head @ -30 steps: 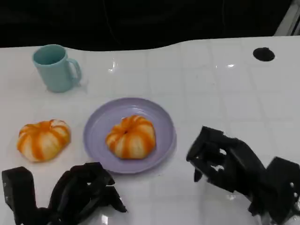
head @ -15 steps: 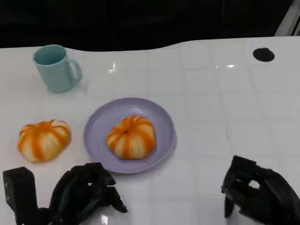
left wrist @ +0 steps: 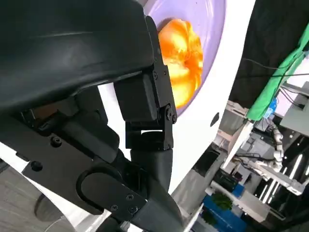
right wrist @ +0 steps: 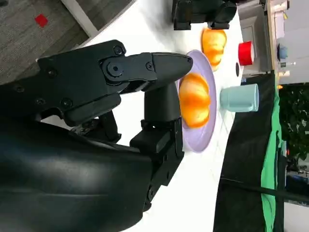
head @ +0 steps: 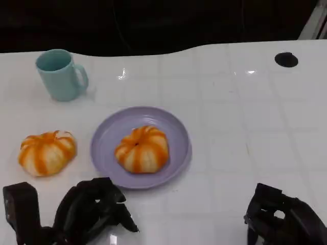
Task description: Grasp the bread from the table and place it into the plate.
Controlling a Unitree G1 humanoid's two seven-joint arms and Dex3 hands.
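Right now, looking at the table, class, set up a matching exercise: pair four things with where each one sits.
Things:
1. light blue mug
2. orange-striped bread bun A
3. orange-striped bread bun B
4. small black round spot

Places:
a. on the table, left of the plate
b. far right of the table
c. on the round lilac plate
d. far left of the table

Pairs: 1-d, 2-c, 3-a, 4-b
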